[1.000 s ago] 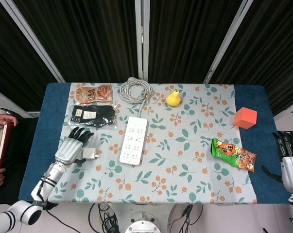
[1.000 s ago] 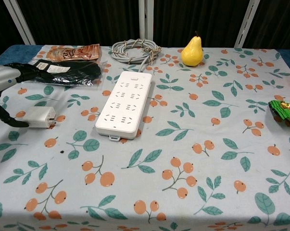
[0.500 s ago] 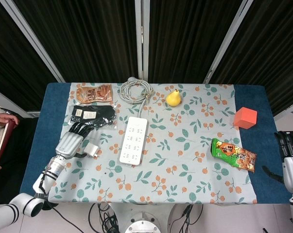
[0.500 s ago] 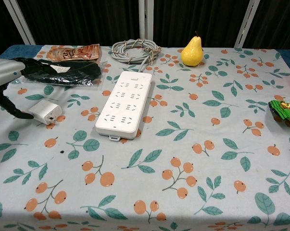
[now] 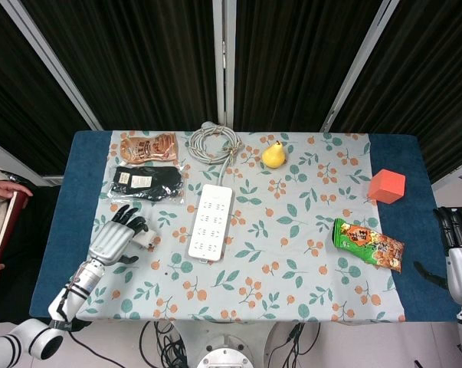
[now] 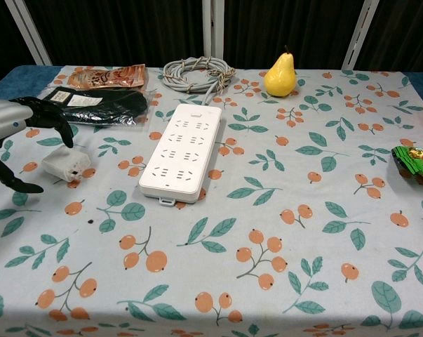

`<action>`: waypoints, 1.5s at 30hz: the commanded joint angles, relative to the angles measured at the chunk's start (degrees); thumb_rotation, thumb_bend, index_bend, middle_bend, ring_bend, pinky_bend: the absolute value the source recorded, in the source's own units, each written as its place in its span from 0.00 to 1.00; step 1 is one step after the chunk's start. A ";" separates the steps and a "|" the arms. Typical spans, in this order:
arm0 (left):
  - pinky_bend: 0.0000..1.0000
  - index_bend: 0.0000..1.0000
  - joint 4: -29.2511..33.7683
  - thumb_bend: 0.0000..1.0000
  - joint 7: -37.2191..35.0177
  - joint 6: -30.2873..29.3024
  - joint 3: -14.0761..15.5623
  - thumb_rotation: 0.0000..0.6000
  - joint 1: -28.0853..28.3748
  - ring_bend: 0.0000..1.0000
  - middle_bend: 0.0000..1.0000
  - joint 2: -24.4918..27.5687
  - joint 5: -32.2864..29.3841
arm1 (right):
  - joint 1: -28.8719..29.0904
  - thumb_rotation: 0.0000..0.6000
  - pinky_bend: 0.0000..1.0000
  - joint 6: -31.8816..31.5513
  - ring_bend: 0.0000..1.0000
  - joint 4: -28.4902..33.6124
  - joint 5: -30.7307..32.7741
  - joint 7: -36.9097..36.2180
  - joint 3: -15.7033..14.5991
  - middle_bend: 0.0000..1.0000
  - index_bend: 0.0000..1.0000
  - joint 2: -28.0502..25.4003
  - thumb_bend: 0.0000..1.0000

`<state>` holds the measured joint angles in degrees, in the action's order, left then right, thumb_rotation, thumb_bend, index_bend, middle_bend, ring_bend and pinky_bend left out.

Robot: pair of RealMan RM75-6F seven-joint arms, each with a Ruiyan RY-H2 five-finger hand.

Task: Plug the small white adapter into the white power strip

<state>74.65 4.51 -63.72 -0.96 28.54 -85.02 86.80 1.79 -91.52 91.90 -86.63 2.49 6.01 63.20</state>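
Note:
The small white adapter (image 6: 65,163) lies on the tablecloth left of the white power strip (image 6: 182,151), a hand's width apart from it. My left hand (image 6: 18,123) arches over the adapter, its dark fingertips (image 6: 65,137) just above its top and the thumb low over the cloth to its left. In the head view the fingers of the left hand (image 5: 114,239) cover part of the adapter (image 5: 148,238), beside the power strip (image 5: 210,221). My right hand (image 5: 460,257) stands at the table's right edge, holding nothing, fingers apart.
A coiled grey cable (image 5: 213,142) leads from the strip's far end. A black packet (image 5: 146,182) and a brown snack packet (image 5: 148,147) lie behind the left hand. A pear (image 5: 273,155), an orange cube (image 5: 387,185) and a green snack bag (image 5: 368,244) lie to the right.
The left hand nudged the adapter slightly toward the strip and turned it, then drew back and curled its fingers down over it. The right hand has not moved.

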 commanded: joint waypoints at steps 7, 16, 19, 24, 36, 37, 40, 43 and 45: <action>0.00 0.33 -0.41 0.00 0.74 0.17 -0.06 1.00 -0.18 0.07 0.22 -0.43 -1.01 | -0.29 1.00 0.00 -0.45 0.00 -0.01 -0.12 -0.12 -0.01 0.07 0.00 -0.01 0.04; 0.00 0.33 -1.35 0.00 0.99 1.02 0.00 1.00 -0.06 0.07 0.22 -1.31 -1.90 | -0.14 1.00 0.00 -0.25 0.00 -0.12 -0.34 -0.35 0.03 0.07 0.00 0.08 0.05; 0.00 0.33 -1.72 0.00 1.13 1.35 -0.02 1.00 0.00 0.07 0.21 -1.49 -2.24 | -0.12 1.00 0.00 -0.20 0.00 -0.03 -0.35 -0.29 0.03 0.07 0.00 0.05 0.05; 0.00 0.33 -2.43 0.00 0.94 1.98 -0.23 1.00 0.29 0.06 0.20 -1.92 -2.75 | -0.22 1.00 0.00 -0.31 0.00 0.03 -0.31 -0.29 0.03 0.07 0.00 0.05 0.05; 0.00 0.32 -4.18 0.00 -0.17 5.73 -1.35 1.00 2.87 0.05 0.17 -2.67 -3.96 | -0.52 1.00 0.00 -0.63 0.00 -0.12 -0.15 -0.53 0.07 0.07 0.00 0.18 0.05; 0.00 0.32 -4.37 0.00 -0.26 6.25 -1.43 1.00 3.17 0.05 0.17 -2.71 -4.14 | -0.54 1.00 0.00 -0.65 0.00 -0.19 -0.11 -0.62 0.08 0.07 0.00 0.22 0.05; 0.00 0.32 -4.84 0.00 -0.65 7.50 -1.64 1.00 3.76 0.05 0.17 -2.89 -4.79 | -0.63 1.00 0.00 -0.67 0.00 -0.34 0.02 -0.83 0.10 0.07 0.00 0.29 0.05; 0.00 0.32 -5.22 0.00 -1.12 8.38 -1.70 1.00 4.12 0.05 0.17 -3.08 -5.26 | -0.80 1.00 0.00 -0.84 0.00 -0.47 0.07 -1.02 0.07 0.07 0.00 0.29 0.05; 0.00 0.32 -5.40 0.00 -1.40 8.62 -1.67 1.00 4.27 0.05 0.17 -3.19 -5.36 | -0.99 1.00 0.00 -1.10 0.00 -0.58 0.18 -1.18 0.12 0.07 0.00 0.31 0.05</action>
<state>69.29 3.13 -55.13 -2.63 32.77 -88.17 81.46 0.81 -92.61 91.33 -86.46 1.33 6.12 63.50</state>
